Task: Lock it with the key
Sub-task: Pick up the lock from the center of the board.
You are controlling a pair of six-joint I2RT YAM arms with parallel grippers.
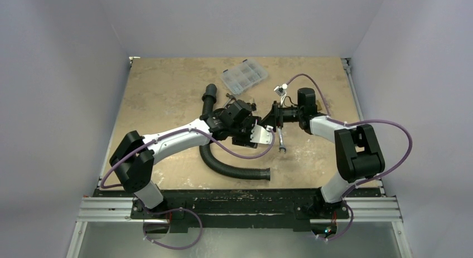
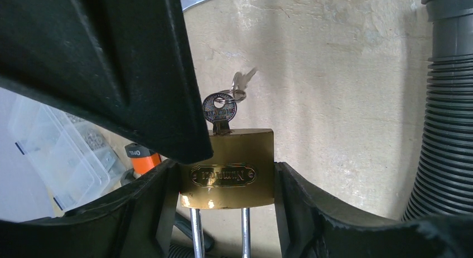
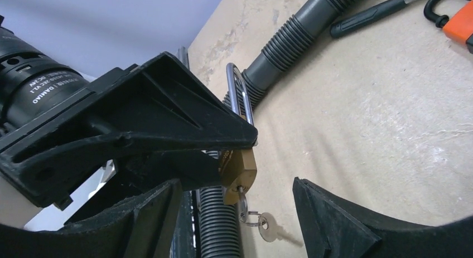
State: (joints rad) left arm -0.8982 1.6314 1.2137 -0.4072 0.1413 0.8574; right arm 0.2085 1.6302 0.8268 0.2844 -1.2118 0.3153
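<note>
A brass padlock (image 2: 227,169) is gripped by its sides in my left gripper (image 2: 226,183), which is shut on it, with the steel shackle (image 3: 237,91) pointing back toward the wrist. Both shackle legs meet the body. A key (image 2: 220,110) sits in the keyhole, and a spare key (image 2: 243,82) hangs from its ring. My right gripper (image 3: 240,213) is open, its fingers (image 3: 334,213) on either side of the inserted key (image 3: 241,198) without touching it. In the top view the left gripper (image 1: 252,126) and the right gripper (image 1: 269,120) meet at table centre.
A black corrugated hose (image 1: 223,160) curves under and beside the grippers. A wrench (image 1: 281,142) lies just right of them. A clear organiser box (image 1: 244,75) sits at the back. An orange tool (image 3: 460,24) and a black-handled tool (image 3: 368,15) lie nearby.
</note>
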